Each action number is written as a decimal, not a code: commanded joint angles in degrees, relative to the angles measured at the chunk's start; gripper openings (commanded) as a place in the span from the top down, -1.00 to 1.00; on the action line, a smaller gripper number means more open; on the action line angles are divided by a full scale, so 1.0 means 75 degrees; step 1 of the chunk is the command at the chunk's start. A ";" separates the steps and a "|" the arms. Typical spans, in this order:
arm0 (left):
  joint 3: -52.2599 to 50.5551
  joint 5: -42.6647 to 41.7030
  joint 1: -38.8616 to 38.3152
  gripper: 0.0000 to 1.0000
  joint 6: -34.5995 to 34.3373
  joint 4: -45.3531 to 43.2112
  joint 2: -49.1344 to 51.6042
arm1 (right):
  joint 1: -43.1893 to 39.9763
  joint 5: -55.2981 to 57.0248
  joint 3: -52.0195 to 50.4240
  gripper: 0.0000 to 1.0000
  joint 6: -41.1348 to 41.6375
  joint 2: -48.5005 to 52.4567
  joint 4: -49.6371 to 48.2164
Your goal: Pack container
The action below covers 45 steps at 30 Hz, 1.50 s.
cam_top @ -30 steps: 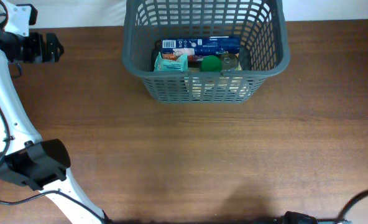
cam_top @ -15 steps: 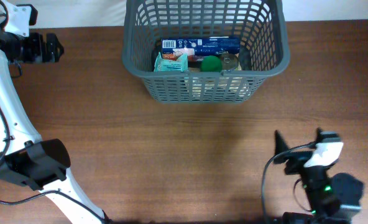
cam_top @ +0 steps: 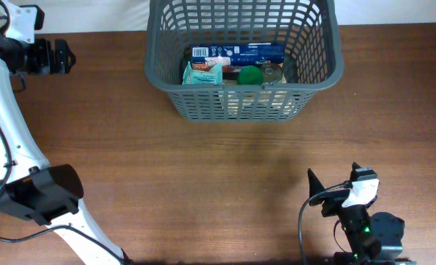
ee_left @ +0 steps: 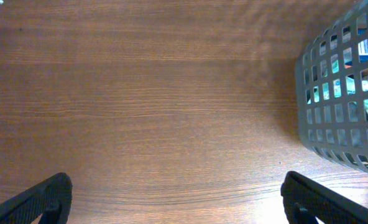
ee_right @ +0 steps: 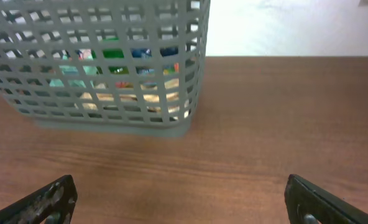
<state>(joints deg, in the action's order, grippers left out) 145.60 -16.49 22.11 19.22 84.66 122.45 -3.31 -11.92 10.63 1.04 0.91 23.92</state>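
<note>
Left hand (cam_top: 65, 57) and right hand (cam_top: 320, 193) spread; basket (cam_top: 240, 107) well apart from both.

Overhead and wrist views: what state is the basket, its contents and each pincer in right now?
gray basket: upright, partly filled.
blue box: lying inside, behind the other items.
teal packet: inside, front left.
green round item: inside, right of the packet.
left pincer: open, empty, apart from the basket.
right pincer: open, empty, facing the basket.
</note>
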 commanded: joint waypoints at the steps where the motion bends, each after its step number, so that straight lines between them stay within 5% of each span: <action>1: -0.0038 -0.0029 0.0003 -0.98 -0.0073 0.0006 0.0000 | 0.0041 0.0073 -0.0248 -0.98 -0.0026 -0.0096 -0.0026; 31: -0.0073 -0.0003 -0.0108 -0.98 -0.0070 0.0006 -0.0321 | 0.0041 0.0070 -0.0504 -0.98 -0.0026 -0.0096 -0.0099; 37: -0.1192 -0.0006 -0.0516 -0.98 -0.0070 -0.0044 -0.2206 | 0.0041 0.0070 -0.0504 -0.98 -0.0026 -0.0096 -0.0099; 45: -0.6304 0.0035 -0.2081 -0.98 0.0047 -0.0187 -0.6869 | 0.0041 0.0070 -0.0504 -0.98 -0.0026 -0.0096 -0.0099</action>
<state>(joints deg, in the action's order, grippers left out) 111.55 -16.29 10.20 19.05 83.33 81.17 -3.31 -11.94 7.33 1.04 0.73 23.38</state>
